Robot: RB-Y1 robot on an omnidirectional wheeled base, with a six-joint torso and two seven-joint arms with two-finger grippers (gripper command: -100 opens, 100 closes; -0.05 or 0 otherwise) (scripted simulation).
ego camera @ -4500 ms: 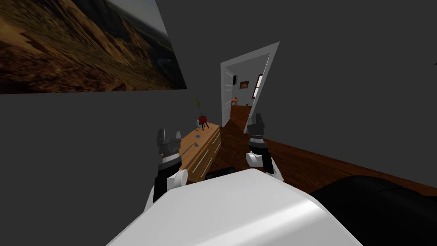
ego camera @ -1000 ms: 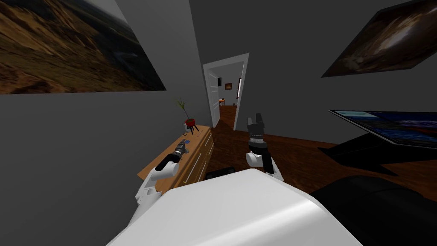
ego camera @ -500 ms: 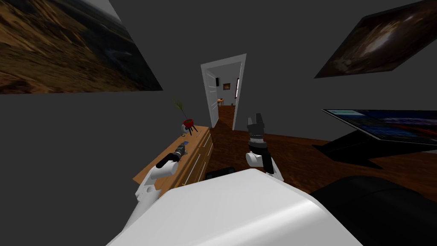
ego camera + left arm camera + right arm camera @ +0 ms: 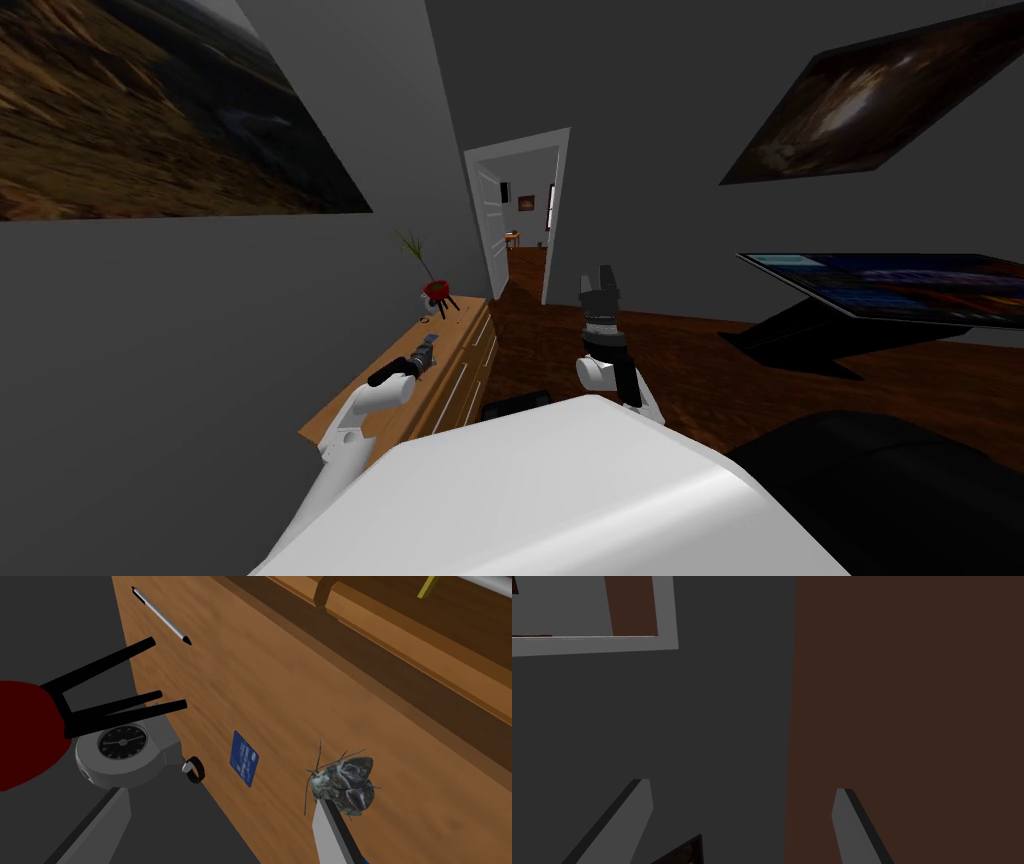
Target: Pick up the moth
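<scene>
Moth (image 4: pixel 344 788), mottled grey and brown, lies on the wooden top of the dresser (image 4: pixel 300 676). It sits right at the tip of the drawer-side finger of the left hand (image 4: pixel 220 796), not between the two fingers, which are spread wide and hold nothing. The right hand (image 4: pixel 739 788) is raised well apart from it, also spread and empty. Past the wall-side finger stands a red pot (image 4: pixel 20 731) on black legs, with a grey round dial (image 4: pixel 120 748) beneath it. Just ahead of the fingertips lies a blue card (image 4: pixel 244 758), farther on a pen (image 4: pixel 160 616), and a small ring (image 4: pixel 194 769) beside the dial. The step in hand looks like lining up the grasp. Next, I judge, the hand must slide toward the drawer side until the moth sits between the fingers, then close gently.
</scene>
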